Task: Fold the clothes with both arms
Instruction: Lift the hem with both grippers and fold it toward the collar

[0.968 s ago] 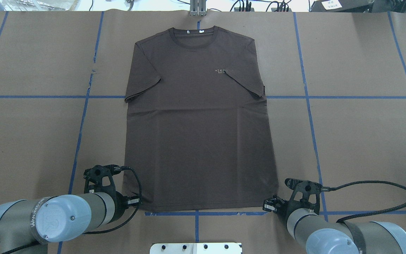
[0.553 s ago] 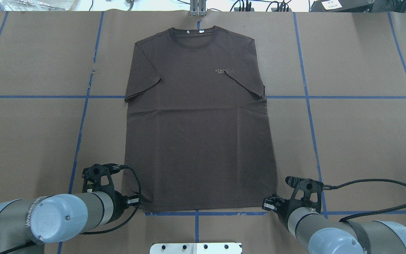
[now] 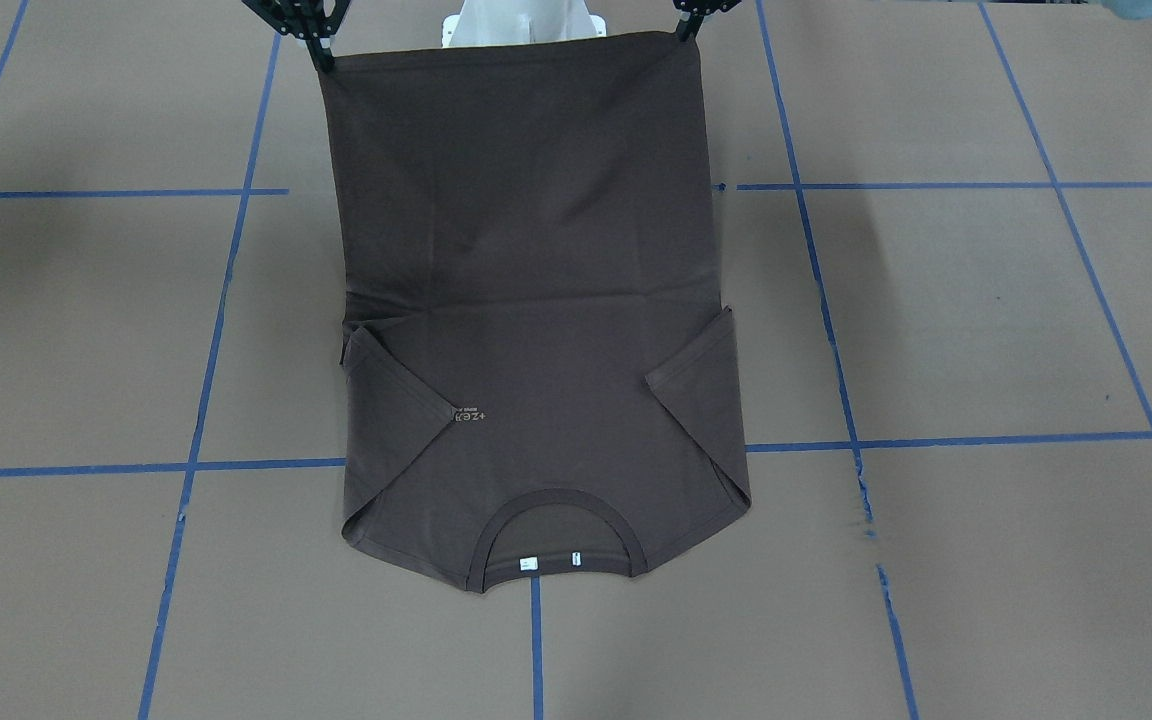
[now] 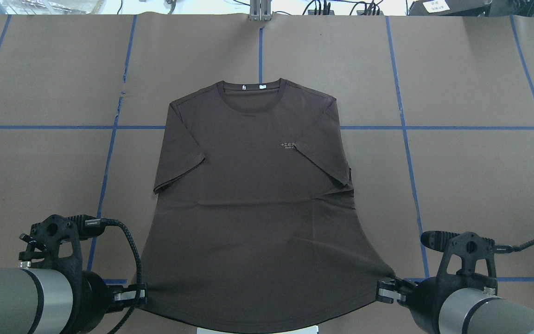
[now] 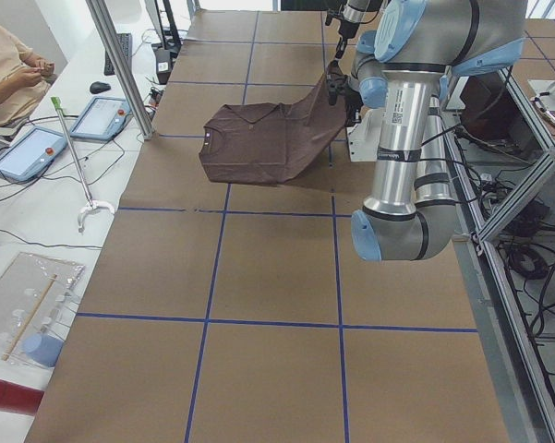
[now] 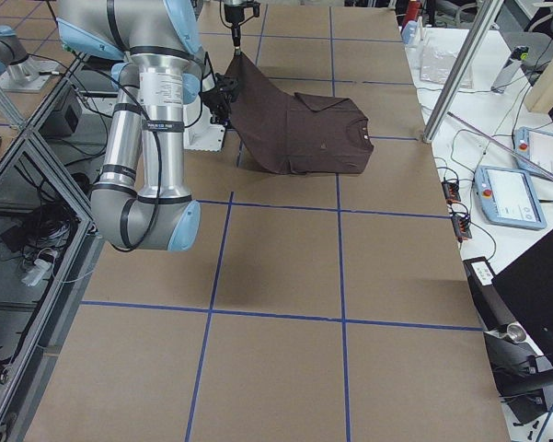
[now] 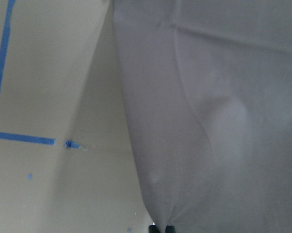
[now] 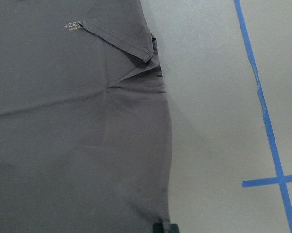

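T-shirt [image 4: 253, 208] slid nearer, clamped by left pincer [image 4: 142, 293] and right pincer [image 4: 379, 293].

The T-shirt [image 4: 248, 222] is plain dark grey-brown with pale chest lettering [image 4: 288, 145] and a white neck tag [image 4: 262, 86]. The tabletop [image 4: 471, 185] is brown, gridded with blue tape [image 4: 480, 127].

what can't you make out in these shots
- Chest lettering on the T-shirt: too small to read in any view, and the folded sleeve covers its end.
- Neck tag: print too small in the overhead and front-facing views.
- Left claw and right claw: mostly cut off by the top edge in the front-facing view and by the bottom edge in both wrist views.
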Robot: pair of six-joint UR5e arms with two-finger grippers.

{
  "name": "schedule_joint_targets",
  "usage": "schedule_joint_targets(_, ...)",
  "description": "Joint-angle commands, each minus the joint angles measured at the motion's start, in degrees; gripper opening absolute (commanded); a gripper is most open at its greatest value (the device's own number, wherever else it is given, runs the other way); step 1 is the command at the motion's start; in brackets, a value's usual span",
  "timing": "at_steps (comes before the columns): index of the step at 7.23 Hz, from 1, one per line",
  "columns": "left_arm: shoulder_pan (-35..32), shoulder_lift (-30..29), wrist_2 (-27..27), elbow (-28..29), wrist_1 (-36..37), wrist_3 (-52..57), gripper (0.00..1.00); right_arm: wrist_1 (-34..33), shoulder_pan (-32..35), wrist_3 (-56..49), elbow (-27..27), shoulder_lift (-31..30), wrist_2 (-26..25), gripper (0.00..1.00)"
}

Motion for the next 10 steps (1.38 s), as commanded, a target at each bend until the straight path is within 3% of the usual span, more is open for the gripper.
schedule_joint_targets(1, -8.8, -5.9, -0.4, 6.7, 0.6, 11.6, 0.00, -1.1, 7.6, -2.8, -4.7, 5.9, 2.5, 0.00)
schedule_joint_targets(3, -21.5, -12.0, -5.0, 18.0, 0.1, 22.9, 0.00, -0.7, 24.3, -12.6, -16.9, 16.3, 13.2, 0.00)
schedule_joint_targets(5, -29.1, -13.1, -5.3, 28.0, -7.3, 28.8, 0.00, 1.1, 34.4, -19.4, -29.2, 22.6, 15.9, 0.00)
schedule_joint_targets(8, -32.3, -17.0, -5.0, 49.8, -25.7, 29.3, 0.00, 21.1, 38.3, -21.2, -50.4, 27.0, 15.8, 0.00)
schedule_joint_targets(10, -33.1, -20.0, -4.8, 59.5, -32.6, 31.2, 0.00, 26.1, 39.8, -21.5, -64.4, 34.2, 15.8, 0.00)
